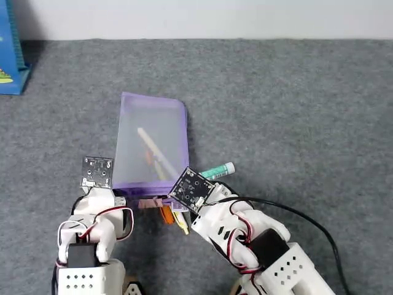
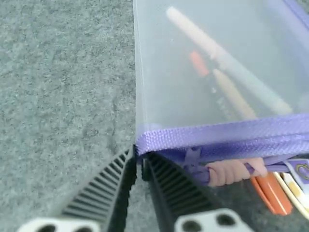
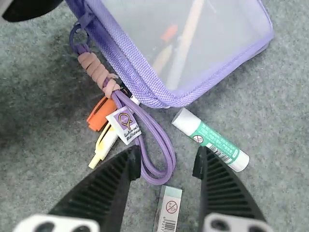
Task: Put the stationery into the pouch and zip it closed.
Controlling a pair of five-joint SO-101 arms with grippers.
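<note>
Glue stick [image 3: 210,140], white with a green label, lies loose on the grey carpet [image 1: 295,110] just ahead of the right pincer [image 3: 166,157] and to its outer side, past the tip of the finger farther from the left arm. Its long axis slants across the pincer's line of reach, one end near a corner of the translucent purple pouch [image 3: 203,38]. That pincer is released, jaws partly open over the purple wrist strap [image 3: 157,145], with a small green-and-white block [image 3: 169,210] between them, closer in. The pouch lies ahead of both pincers, mouth toward them, with an orange marker [image 3: 98,116] and a yellow pen [image 3: 104,145] poking out beside the pink-corded zip pull [image 3: 96,72]. The left pincer [image 2: 139,162] is clenched to a slit at the pouch's near corner and appears to nip the seam there. The right arm is clearly nearer the glue stick; it would likely need to swing outward and turn its jaws across the stick.
</note>
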